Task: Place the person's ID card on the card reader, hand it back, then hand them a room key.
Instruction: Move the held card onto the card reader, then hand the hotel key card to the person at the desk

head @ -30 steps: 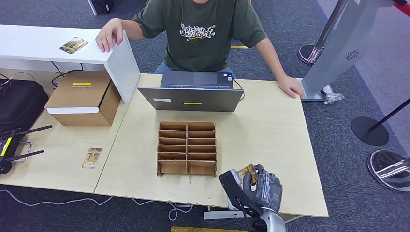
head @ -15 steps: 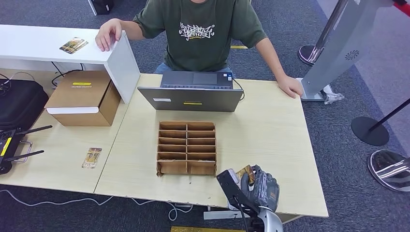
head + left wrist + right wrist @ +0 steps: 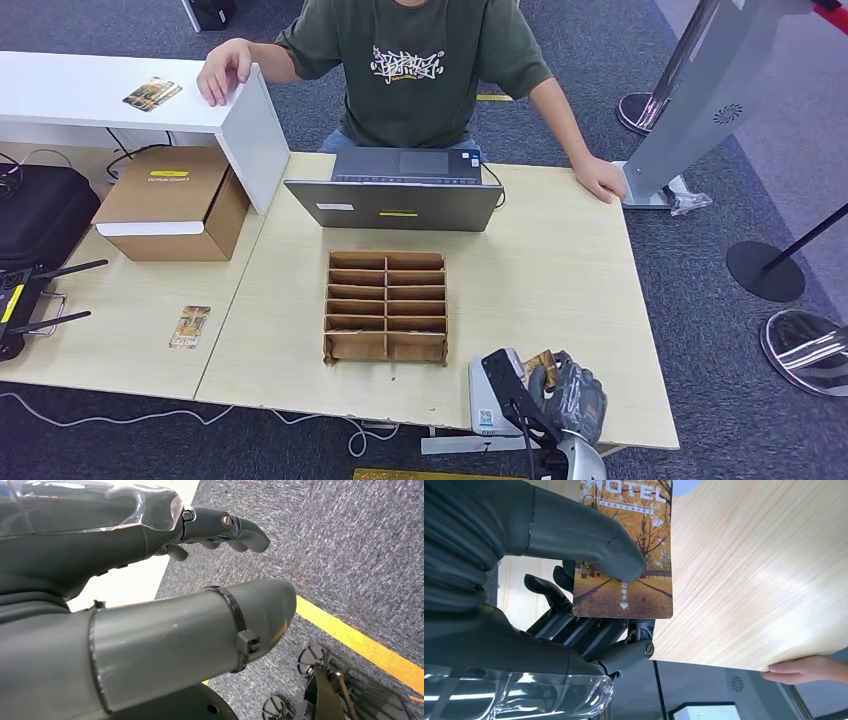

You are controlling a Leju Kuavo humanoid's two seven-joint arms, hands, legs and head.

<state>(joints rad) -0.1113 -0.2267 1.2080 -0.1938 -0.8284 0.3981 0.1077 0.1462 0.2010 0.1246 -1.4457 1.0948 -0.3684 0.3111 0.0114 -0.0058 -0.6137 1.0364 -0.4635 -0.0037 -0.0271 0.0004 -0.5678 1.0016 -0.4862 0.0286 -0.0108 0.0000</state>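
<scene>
Bright, even overhead light; soft shadows (glare on the table (image 3: pixel 774 575)), sharp focus.

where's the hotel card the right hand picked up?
The card is pinched in the right hand, at the near right edge of the table, just right of the white card reader and the cardboard organizer.

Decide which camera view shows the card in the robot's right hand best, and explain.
The right wrist view: the hotel card faces the camera, pinched by the right hand. The head view catches just an edge. The left wrist view looks at carpet.
</scene>
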